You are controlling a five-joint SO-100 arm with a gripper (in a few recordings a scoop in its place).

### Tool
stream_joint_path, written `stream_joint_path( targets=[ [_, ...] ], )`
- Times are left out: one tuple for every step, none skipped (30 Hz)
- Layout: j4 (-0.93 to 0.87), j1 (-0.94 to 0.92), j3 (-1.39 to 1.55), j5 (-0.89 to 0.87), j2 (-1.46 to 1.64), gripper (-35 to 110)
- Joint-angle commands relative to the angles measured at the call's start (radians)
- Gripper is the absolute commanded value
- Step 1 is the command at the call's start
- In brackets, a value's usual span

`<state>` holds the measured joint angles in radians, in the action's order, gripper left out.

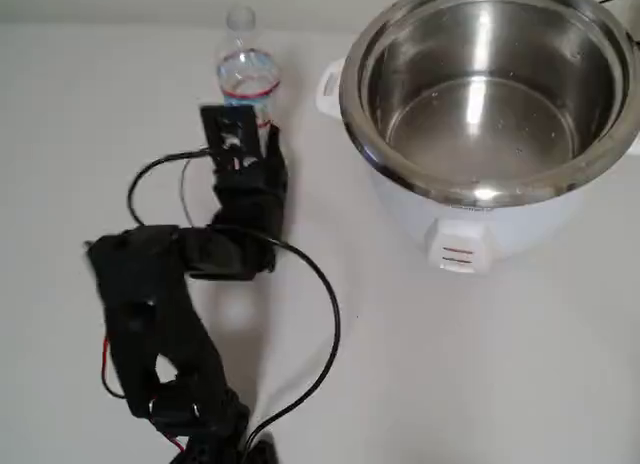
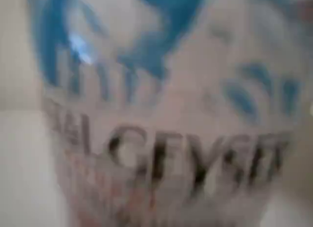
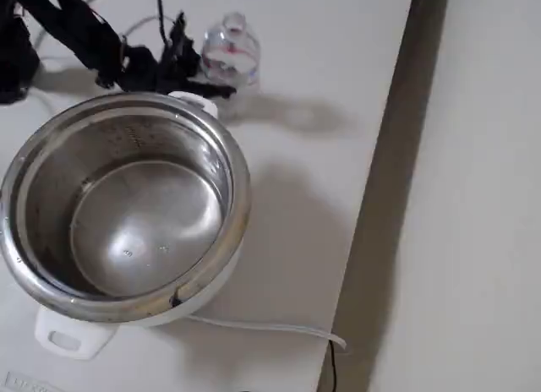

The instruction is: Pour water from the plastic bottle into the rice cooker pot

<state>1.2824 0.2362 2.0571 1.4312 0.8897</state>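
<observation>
My claw (image 1: 262, 134) sits right at the plastic bottle (image 1: 246, 69); whether it grips, I cannot tell. The rice cooker pot (image 1: 490, 79) stands at three o'clock from the bottle in the overhead view.

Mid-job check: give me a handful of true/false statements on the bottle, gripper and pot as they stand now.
1. The plastic bottle stands upright on the table. True.
2. The bottle lies inside the rice cooker pot. False: it stands on the table beside the cooker.
3. The gripper is at the bottle. True; its label is close up in the wrist view.
4. The pot is tipped on its side. False: it sits upright, mouth up.
</observation>
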Motion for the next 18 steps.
stream_joint_path(
  targets=[
    [0.028,-0.038,-0.184,0.029,-0.101,22],
    [0.021,-0.043,-0.209,0.037,-0.123,24],
    [0.014,-0.049,-0.232,0.044,-0.141,28],
    [0.011,-0.054,-0.259,0.052,-0.166,31],
    [0.011,-0.058,-0.296,0.057,-0.193,34],
    [0.009,-0.064,-0.337,0.066,-0.224,36],
    [0.005,-0.072,-0.376,0.08,-0.252,39],
    [-0.008,-0.08,-0.408,0.098,-0.273,41],
    [-0.018,-0.086,-0.437,0.109,-0.29,43],
    [-0.028,-0.092,-0.462,0.117,-0.304,45],
    [-0.032,-0.098,-0.483,0.121,-0.316,46],
    [-0.035,-0.104,-0.5,0.124,-0.322,47],
    [-0.041,-0.109,-0.503,0.129,-0.322,48],
    [-0.035,-0.112,-0.503,0.129,-0.318,48],
    [-0.023,-0.114,-0.494,0.126,-0.31,48],
    [-0.011,-0.115,-0.483,0.123,-0.299,48],
    [-0.002,-0.118,-0.469,0.115,-0.285,48],
    [0.0,-0.121,-0.453,0.109,-0.267,48]
  ],
)
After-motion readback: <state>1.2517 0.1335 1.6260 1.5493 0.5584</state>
